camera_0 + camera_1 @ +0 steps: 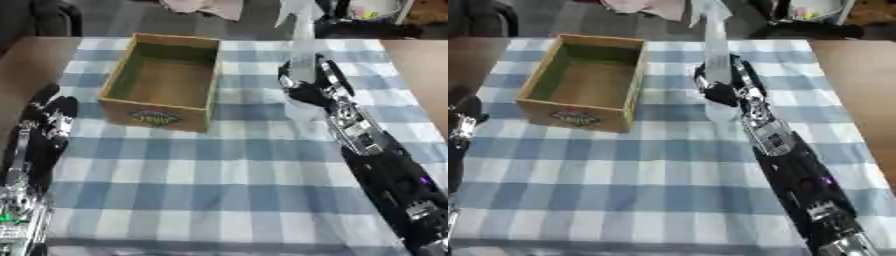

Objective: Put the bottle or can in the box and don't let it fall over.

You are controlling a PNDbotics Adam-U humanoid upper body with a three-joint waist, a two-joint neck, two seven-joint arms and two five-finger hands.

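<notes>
Clear bottle (716, 55) upright at 3 o'clock of box (584, 82), right hand (726, 90) fingers (741, 70) curled round it, left hand (48, 120) fingers straight at 9 o'clock.

You have a blue-and-white checked cloth (219, 190) spread over the brown tabletop (420, 75). Beyond the far edge, you can see something crumpled and pinkish-white (206, 7) on the floor.

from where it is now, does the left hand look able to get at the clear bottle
Probably not easily. The left hand hovers open at the table's left edge, while the clear bottle stands right of the box, which lies between them. The right hand is already curled round the bottle.
</notes>
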